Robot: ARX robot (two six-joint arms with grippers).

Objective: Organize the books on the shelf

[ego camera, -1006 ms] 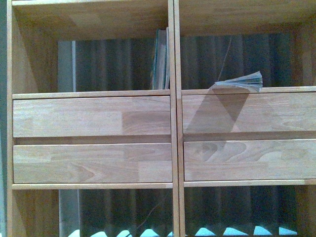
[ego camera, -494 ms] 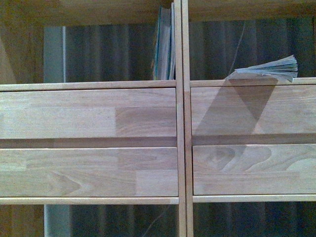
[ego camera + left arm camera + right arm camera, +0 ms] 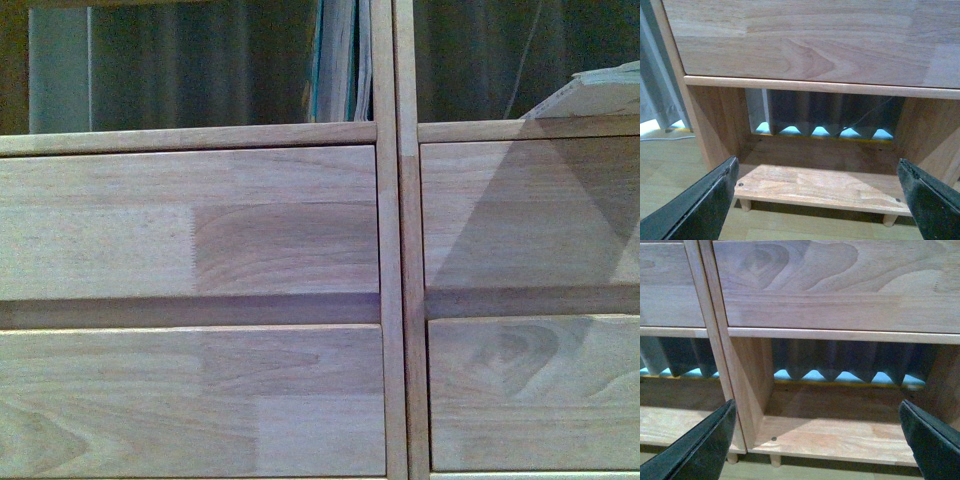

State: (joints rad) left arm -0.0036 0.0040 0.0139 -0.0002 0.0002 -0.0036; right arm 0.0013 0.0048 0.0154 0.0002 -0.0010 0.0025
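**Op:** Fingers first. What do I have?
**Log:** Your left gripper has both dark fingers spread wide. Your right gripper is also spread wide. Neither touches the wood.

**Op:** Pose?
**Log:** Both of your wrists sit low and aim into the bottom row of the shelf. The left one squarely faces a bottom compartment. The right one faces a bottom compartment too, with an upright beside one finger. Neither arm shows in the front view.

**Op:** Books?
**Log:** In the front view at 12 o'clock you have the upright books, teal cover and pale pages, pressed against the central upright. At 2 o'clock the flat book lies on the next compartment's ledge. The frame edge cuts it off, and its shadow falls on the panel beneath.

**Op:** Room to move?
**Log:** The bottom compartments are open at front and back. The plain front panels close the rows above them. At 11 o'clock the books' compartment stands open.

**Op:** Surroundings?
**Log:** The shelf is light-brown jointed planks on short peg feet. A dark pleated curtain hangs behind it, and the floor is pale wood.
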